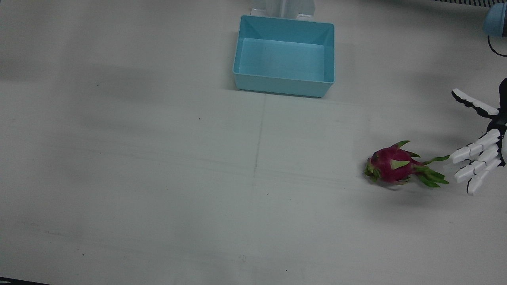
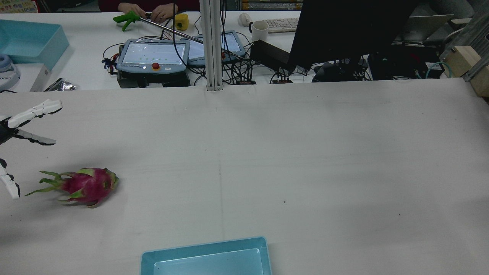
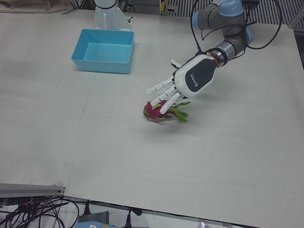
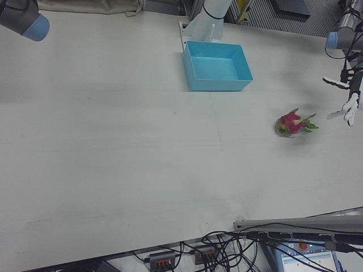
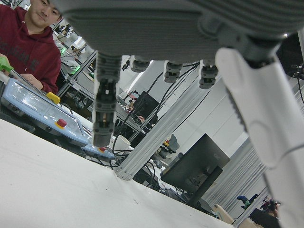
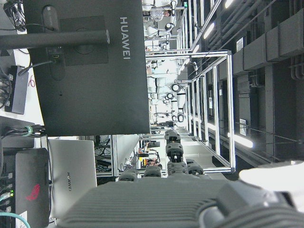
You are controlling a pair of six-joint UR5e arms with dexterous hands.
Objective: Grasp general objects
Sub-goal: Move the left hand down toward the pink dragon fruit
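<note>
A pink dragon fruit (image 1: 394, 166) with green leaf tips lies on its side on the white table. It also shows in the rear view (image 2: 86, 185), the left-front view (image 3: 159, 110) and the right-front view (image 4: 292, 123). My left hand (image 1: 479, 154) is open with its fingers spread, just beside the fruit's leafy end and well above the table, holding nothing. It shows in the rear view (image 2: 23, 126) and the left-front view (image 3: 187, 80). My right hand (image 6: 190, 204) shows only in its own view, raised, fingers extended and empty.
An empty light-blue bin (image 1: 283, 85) stands at the robot's side of the table near the middle, also in the rear view (image 2: 206, 244) and left-front view (image 3: 102, 66). Past the far edge are teach pendants (image 2: 153, 55), cables, a monitor (image 2: 344, 30) and a person.
</note>
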